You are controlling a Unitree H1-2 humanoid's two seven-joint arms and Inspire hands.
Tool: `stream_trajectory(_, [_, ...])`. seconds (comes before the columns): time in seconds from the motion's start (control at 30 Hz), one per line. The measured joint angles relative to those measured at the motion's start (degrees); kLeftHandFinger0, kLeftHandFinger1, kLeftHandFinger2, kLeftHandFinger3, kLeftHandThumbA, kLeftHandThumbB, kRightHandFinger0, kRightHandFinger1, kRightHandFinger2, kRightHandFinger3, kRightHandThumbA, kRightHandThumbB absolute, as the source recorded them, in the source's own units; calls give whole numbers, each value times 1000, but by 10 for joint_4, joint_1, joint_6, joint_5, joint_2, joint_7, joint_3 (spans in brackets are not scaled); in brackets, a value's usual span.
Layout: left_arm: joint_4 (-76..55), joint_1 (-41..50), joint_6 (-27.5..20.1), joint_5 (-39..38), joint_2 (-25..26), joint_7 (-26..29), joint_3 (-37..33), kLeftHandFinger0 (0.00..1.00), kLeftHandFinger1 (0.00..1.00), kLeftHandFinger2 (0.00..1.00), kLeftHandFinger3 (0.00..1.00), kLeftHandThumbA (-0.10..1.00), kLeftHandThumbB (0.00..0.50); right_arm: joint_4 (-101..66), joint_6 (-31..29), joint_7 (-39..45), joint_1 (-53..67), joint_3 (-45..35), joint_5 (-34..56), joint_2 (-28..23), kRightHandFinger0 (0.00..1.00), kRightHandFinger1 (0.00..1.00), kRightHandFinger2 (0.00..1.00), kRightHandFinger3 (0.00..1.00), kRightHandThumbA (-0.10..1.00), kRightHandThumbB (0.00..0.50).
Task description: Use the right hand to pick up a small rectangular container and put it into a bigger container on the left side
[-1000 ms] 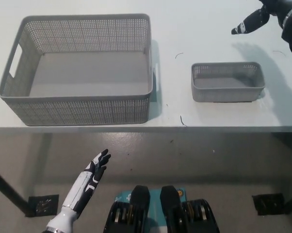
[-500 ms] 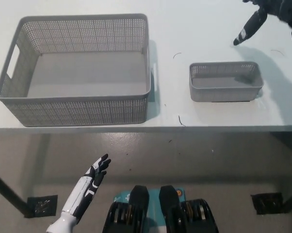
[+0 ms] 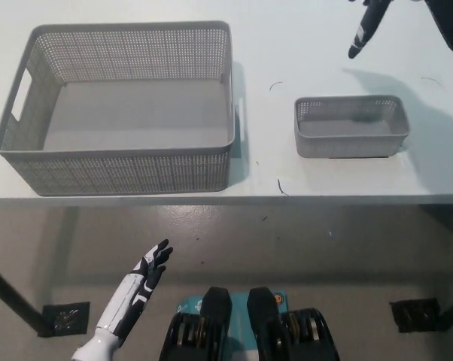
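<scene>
A small grey perforated rectangular container (image 3: 351,126) sits on the white table, right of centre, empty. A bigger grey perforated basket (image 3: 121,105) with side handles stands at the left, also empty. My black right hand (image 3: 371,22) hangs at the top right, beyond the small container and apart from it, fingers stretched out and pointing down-left, holding nothing. Most of that hand is cut off by the picture's top edge. My white left hand (image 3: 140,282) rests below the table's front edge at the lower left, open.
The white table (image 3: 287,45) has a front edge running across the picture's middle. A few thin dark marks lie on it between the two containers. Below the edge, floor and a dark table leg (image 3: 12,297) show.
My right hand has swung down and a little left, its fingers now pointing more steeply down. The left hand dropped slightly. Both containers stay put.
</scene>
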Motion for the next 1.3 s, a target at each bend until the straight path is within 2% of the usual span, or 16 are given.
stream_trajectory(0.13, [0,-3,0,1,0,0,0,1000,1000,1000,1000,1000,292,21,-5,8,-23,16,-5,18,1000,1000,1000,1000,1000,437])
stream_trajectory(0.17, [0,-3,0,1,0,0,0,1000,1000,1000,1000,1000,284,23,-6,8,-24,17,-5,20,1000,1000,1000,1000,1000,419])
stream_trajectory(0.3, [0,-3,0,1,1,-1,0,1000,1000,1000,1000,1000,280,36,-12,11,-23,29,-7,35,1000,1000,1000,1000,1000,432])
stream_trajectory(0.4, [-1,-2,1,1,1,-1,0,1000,1000,1000,1000,1000,290,41,-12,10,-20,33,-7,41,1000,1000,1000,1000,1000,402])
stream_trajectory(0.53, [-2,-2,3,1,1,-3,0,1000,1000,1000,1000,1000,289,43,-17,10,-10,43,-9,46,1000,1000,1000,1000,1000,406])
stream_trajectory(0.63, [-2,-2,5,1,1,-3,0,1000,1000,1000,1000,1000,289,46,-20,10,-1,49,-11,49,1000,1000,1000,1000,1000,382])
stream_trajectory(0.93, [-2,-3,6,1,1,-4,1,1000,1000,1000,1000,1000,285,55,-19,2,23,60,-20,63,1000,1000,1000,1000,1000,392])
stream_trajectory(0.97, [-2,-3,6,1,2,-4,1,1000,1000,1000,1000,1000,285,56,-19,-1,26,62,-21,65,1000,1000,1000,1000,1000,359])
stream_trajectory(1.0, [-2,-3,6,2,2,-4,1,1000,1000,1000,1000,1000,289,56,-19,-2,27,62,-21,65,1000,1000,1000,1000,1000,354])
stream_trajectory(1.03, [-2,-3,6,1,2,-4,1,1000,1000,1000,1000,1000,291,57,-20,-4,29,63,-22,66,1000,1000,1000,1000,1000,370])
stream_trajectory(1.2, [-2,-5,6,1,2,-4,1,1000,1000,1000,1000,1000,290,59,-22,-18,41,68,-27,66,1000,1000,1000,1000,1000,390])
stream_trajectory(1.3, [-2,-5,6,1,2,-4,1,1000,1000,1000,1000,1000,288,59,-25,-32,54,76,-32,66,1000,1000,1000,1000,1000,374])
